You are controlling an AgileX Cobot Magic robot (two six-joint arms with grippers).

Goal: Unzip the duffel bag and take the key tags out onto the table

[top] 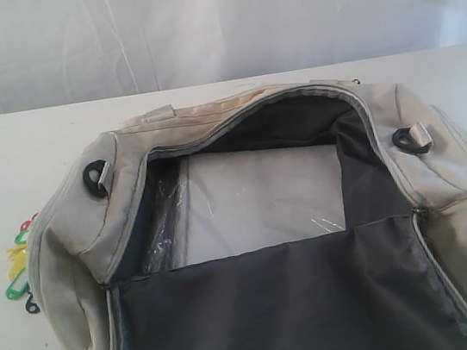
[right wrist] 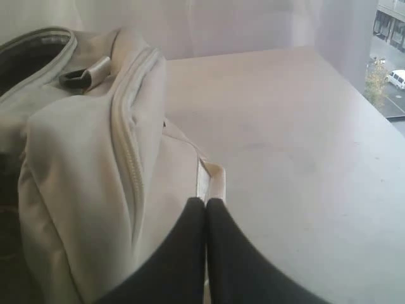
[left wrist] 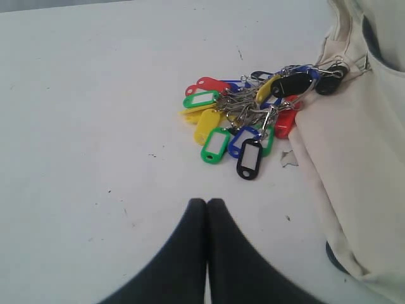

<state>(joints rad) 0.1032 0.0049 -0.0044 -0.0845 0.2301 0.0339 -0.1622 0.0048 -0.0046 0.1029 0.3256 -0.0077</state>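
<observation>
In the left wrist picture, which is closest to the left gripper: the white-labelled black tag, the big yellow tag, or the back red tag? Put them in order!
From the left gripper:
1. black tag, near edge of the bunch.
2. big yellow tag, middle of the bunch.
3. red tag, far edge.

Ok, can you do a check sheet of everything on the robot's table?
Surface: white table, a few small dark specks.
Job's things: bag unzipped, wide open; key tags lie on the table beside it, outside.
Clutter: one small grey fleck by the tags, cannot tell what.
Grippers: left gripper almost shut, most likely on something thin, over the table near the tags; right gripper shut, empty, by the bag's end.
Cables: nothing seen.
Surroundings: white curtain behind; a window showing a street.
</observation>
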